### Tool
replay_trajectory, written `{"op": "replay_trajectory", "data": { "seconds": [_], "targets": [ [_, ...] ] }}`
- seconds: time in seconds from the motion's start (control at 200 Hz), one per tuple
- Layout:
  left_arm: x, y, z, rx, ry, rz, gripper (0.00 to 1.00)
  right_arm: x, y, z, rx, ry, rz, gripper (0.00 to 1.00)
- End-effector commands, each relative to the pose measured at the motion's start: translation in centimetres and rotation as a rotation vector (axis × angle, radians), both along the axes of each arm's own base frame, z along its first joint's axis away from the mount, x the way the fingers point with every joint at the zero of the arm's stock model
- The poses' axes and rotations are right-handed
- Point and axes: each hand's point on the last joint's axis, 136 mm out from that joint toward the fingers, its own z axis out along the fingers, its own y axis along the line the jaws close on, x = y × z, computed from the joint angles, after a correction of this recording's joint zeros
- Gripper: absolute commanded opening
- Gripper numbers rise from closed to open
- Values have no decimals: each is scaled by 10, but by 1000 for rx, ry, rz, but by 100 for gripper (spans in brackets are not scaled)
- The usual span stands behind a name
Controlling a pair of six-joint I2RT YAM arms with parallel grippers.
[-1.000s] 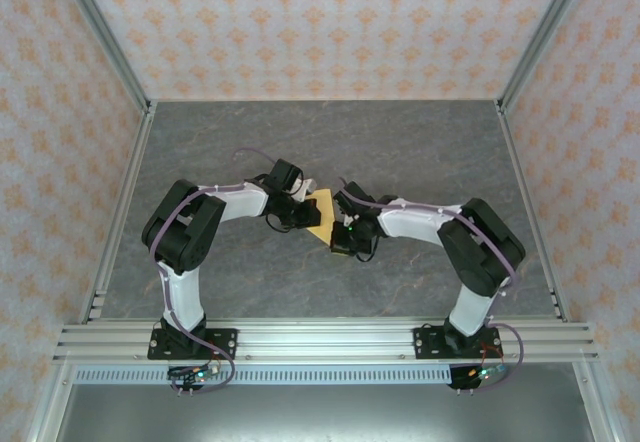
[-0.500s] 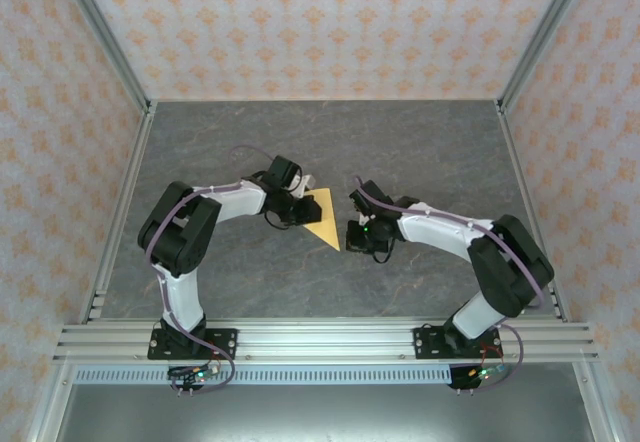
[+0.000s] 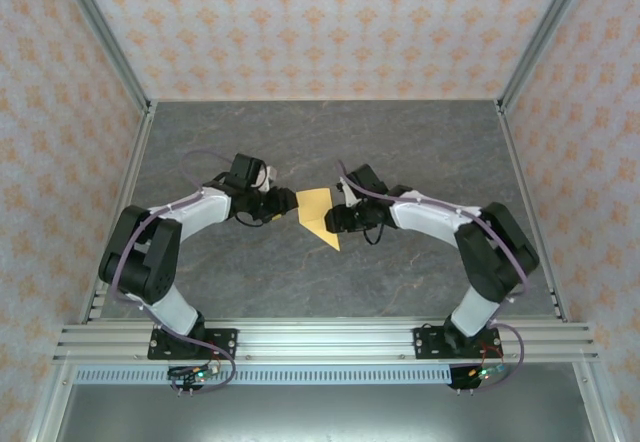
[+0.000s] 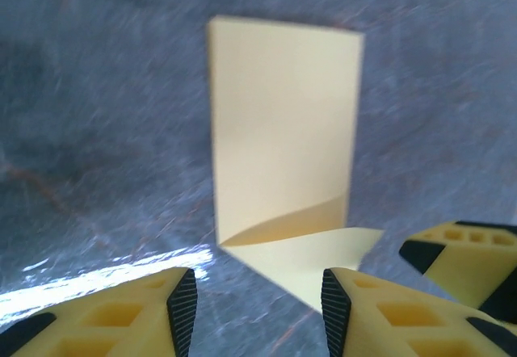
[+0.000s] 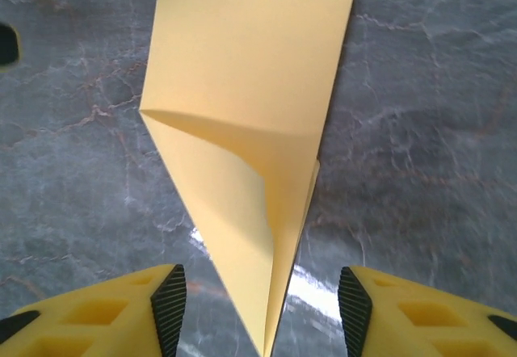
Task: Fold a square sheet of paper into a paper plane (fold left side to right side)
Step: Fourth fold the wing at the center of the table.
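Centrally on the grey, marble-veined tabletop (image 3: 420, 142) lies the yellow-orange sheet of paper (image 3: 318, 217), folded into a smooth matte rectangle that tapers to a sharp point toward the near edge, with one flap curling slightly off the surface. Left gripper (image 3: 285, 205) and right gripper (image 3: 336, 218) flank it closely, both released, with their yellow, black-padded fingers (image 5: 168, 300) spread apart and not clamping the paper. Orange-patterned walls (image 3: 320, 22) and an aluminium rail (image 3: 320, 340) enclose the table.

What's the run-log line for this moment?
left gripper: open | right gripper: open | paper: folded to a point, lying on table between them, unheld
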Motion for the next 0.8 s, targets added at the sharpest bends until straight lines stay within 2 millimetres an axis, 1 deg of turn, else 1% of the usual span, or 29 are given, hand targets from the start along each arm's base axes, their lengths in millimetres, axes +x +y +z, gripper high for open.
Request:
{"op": "replay_trajectory", "data": {
  "seconds": [0.0,0.15,0.225,0.335,0.435,0.51,0.661,0.796],
  "targets": [
    [4,-2,-4,-19,9,47,48,18,12,3,6,-64,53,53],
    [4,-6,-7,-46,26,52,49,25,21,0,35,-74,60,44],
    [4,-7,-7,-51,27,50,49,26,21,-2,27,-74,58,36],
    [5,-9,-7,-57,31,47,50,29,15,-7,-7,-82,42,23],
    [4,-12,-10,-62,41,42,51,30,12,-8,-21,-84,37,13],
    [5,-15,-9,-71,42,39,51,31,12,-6,-22,-91,37,6],
    [6,-22,-11,-68,52,21,52,33,7,-3,-46,-110,23,5],
    [7,-33,-12,-72,53,-1,52,31,5,-6,-55,-98,23,5]
  ]
}}
